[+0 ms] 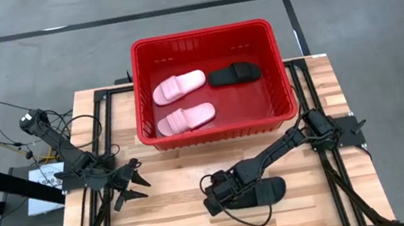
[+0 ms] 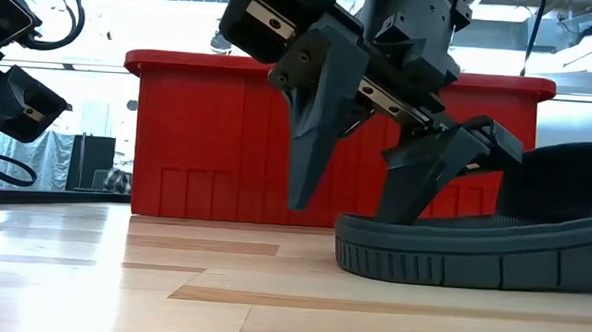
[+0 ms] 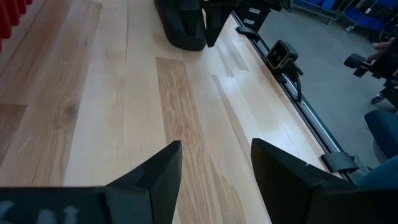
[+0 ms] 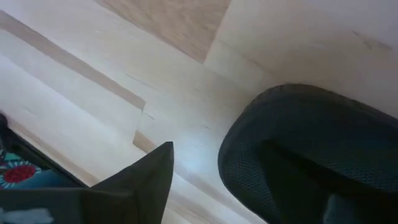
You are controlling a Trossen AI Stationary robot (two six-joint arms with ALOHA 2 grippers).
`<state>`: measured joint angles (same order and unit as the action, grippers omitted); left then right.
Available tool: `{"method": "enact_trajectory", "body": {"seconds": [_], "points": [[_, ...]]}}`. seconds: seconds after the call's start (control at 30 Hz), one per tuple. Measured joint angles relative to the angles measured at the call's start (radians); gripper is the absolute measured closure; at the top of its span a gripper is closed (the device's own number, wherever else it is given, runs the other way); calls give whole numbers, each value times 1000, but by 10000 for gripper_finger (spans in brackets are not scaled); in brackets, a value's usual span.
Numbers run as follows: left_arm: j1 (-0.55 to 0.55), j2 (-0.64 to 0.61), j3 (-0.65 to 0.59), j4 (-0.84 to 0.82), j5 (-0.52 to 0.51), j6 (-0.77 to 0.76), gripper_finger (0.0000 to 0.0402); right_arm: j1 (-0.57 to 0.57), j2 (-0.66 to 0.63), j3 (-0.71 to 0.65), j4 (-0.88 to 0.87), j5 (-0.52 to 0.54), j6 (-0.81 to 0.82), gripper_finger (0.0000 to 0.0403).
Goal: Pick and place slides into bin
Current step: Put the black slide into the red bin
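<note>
slides are mostly dealt with: in the high view two pale pink slides [image 1: 179, 87] [image 1: 186, 118] and one black slide [image 1: 234, 74] already lie inside the red bin [image 1: 142, 90], which stands at the upper centre of the frame on the far part of the wooden counter [image 1: 172, 181]. the last black slide [image 1: 266, 191] lies on the counter at the lower centre of the high view, well apart from the bin's near wall. the right pincer [image 1: 216, 197] is down at that slide's end, and in the low view its fingers [image 2: 313, 117] stand spread wide, one reaching toward the bare counter beside the sole and the other over the slide [image 2: 493, 245], with nothing clamped between them. the right wrist view shows the slide's rounded end [image 4: 311, 149] under one dark finger [image 4: 149, 177], which overlaps it. the left pincer [image 1: 129, 186] waits over the counter at the lower left of the high view, its fingers [image 3: 155, 180] wide and empty. the step in hand looks like the grasp of the fourth slide, not yet made. the next move likely calls for settling the open fingers around the sole's edge or the strap, closing firmly, then lifting high enough to clear the bin's thick rim before carrying it toward the open floor at the bin's right side. the sole looks soft and flat, so a shallow pinch could slip.
</note>
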<state>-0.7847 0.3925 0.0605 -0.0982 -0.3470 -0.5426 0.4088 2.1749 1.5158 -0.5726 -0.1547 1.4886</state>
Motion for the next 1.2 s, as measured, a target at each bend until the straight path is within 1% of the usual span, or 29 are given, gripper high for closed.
{"method": "enact_trajectory", "body": {"seconds": [0.17, 0.47, 0.53, 0.63, 0.67, 0.8, 0.93, 1.2], "points": [[0, 0, 0, 0, 0, 0, 219, 6, 20, 3, 1, -29, 5, 205], [0, 0, 0, 0, 0, 0, 219, -3, 23, 4, -53, -6, 4, 281], [0, 0, 0, 0, 0, 0, 219, -10, 24, 4, -58, -18, 9, 308], [0, 0, 0, 0, 0, 0, 219, -12, 25, 4, -56, -17, 33, 369], [0, 0, 0, 0, 0, 0, 219, -14, 25, 4, -54, -16, 36, 383], [0, 0, 0, 0, 0, 0, 219, -18, 25, 4, -50, -16, 54, 397], [0, 0, 0, 0, 0, 0, 219, -17, 27, 10, -53, -12, 55, 400], [0, 0, 0, 0, 0, 0, 219, -6, 7, 95, -147, 43, 11, 402]]}}
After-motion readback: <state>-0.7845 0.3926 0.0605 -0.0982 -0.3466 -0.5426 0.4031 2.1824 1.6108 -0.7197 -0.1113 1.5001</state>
